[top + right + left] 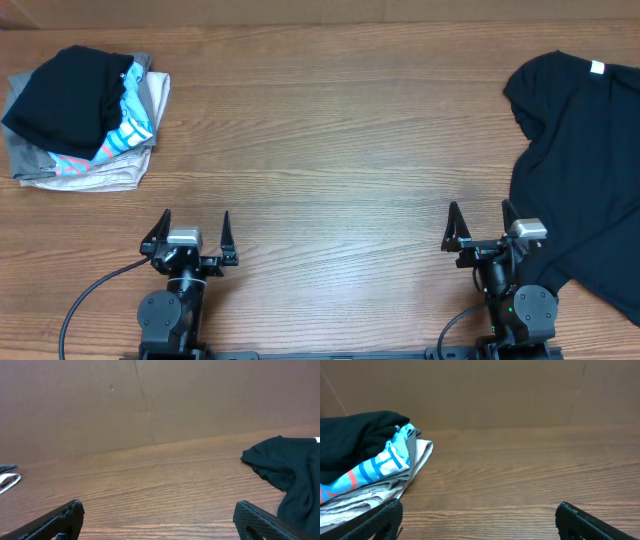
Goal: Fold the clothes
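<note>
- Wooden table [330,150], overhead: a crumpled black T-shirt [585,170] lies at the right edge, and a pile of folded garments [85,120] sits far left. The left gripper [196,216] and right gripper [480,206] both gape wide and are empty. No container is visible.
- Left wrist: the pile is near, so a stray sweep could topple it.
- Right wrist: the shirt's bunched edge could lead to pinching two layers.

1 loose blk tee [585,170], 1 pile of folded clothes [85,120], 2 arms (L arm [170,310], R arm [525,305]), 1 table [330,130].
</note>
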